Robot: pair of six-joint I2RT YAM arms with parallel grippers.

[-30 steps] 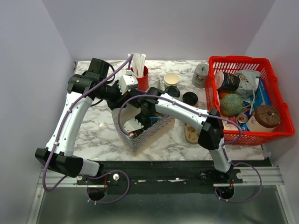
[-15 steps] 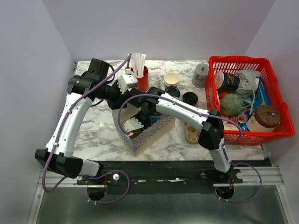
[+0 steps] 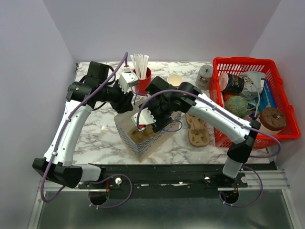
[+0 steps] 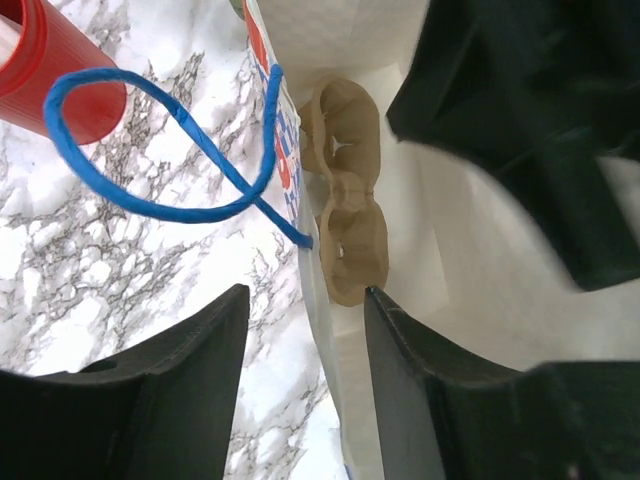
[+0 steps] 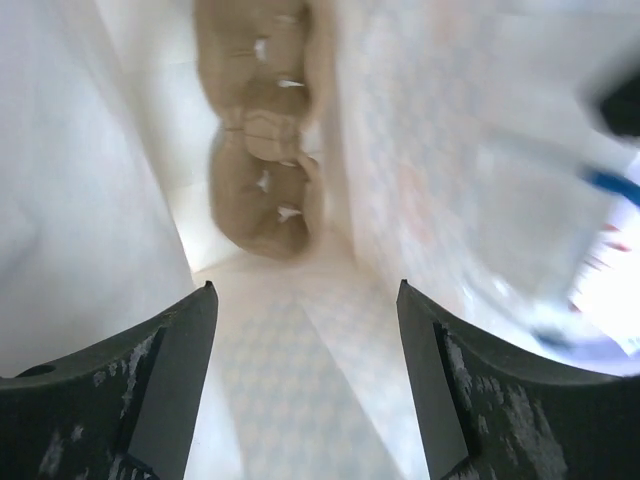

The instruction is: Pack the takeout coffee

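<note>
The takeout coffee cup point(image 3: 174, 79) stands open at the back of the table, cream-coloured, partly behind my right arm. A patterned paper bag point(image 3: 148, 143) sits mid-table with a brown pulp tray point(image 3: 140, 135) inside it. My right gripper point(image 3: 141, 125) hangs open over the bag's mouth; in its wrist view the gripper point(image 5: 305, 285) holds nothing, and the tray point(image 5: 258, 150) lies below on the bag's floor. My left gripper point(image 4: 306, 291) is open, its fingers either side of the bag's wall point(image 4: 322, 330) at the far-left rim point(image 3: 125, 109).
A red cup of white straws point(image 3: 142, 82) stands just behind the bag. A second pulp tray point(image 3: 198, 129) lies right of the bag. A red basket point(image 3: 248, 64) of assorted items fills the right side, with a grey jar point(image 3: 205, 75) beside it. The bag's blue handle point(image 4: 170, 150) loops outward.
My right gripper has opened and risen from inside the bag, leaving the pulp tray there, and its arm has stretched out. My left gripper has opened off the bag's rim.
</note>
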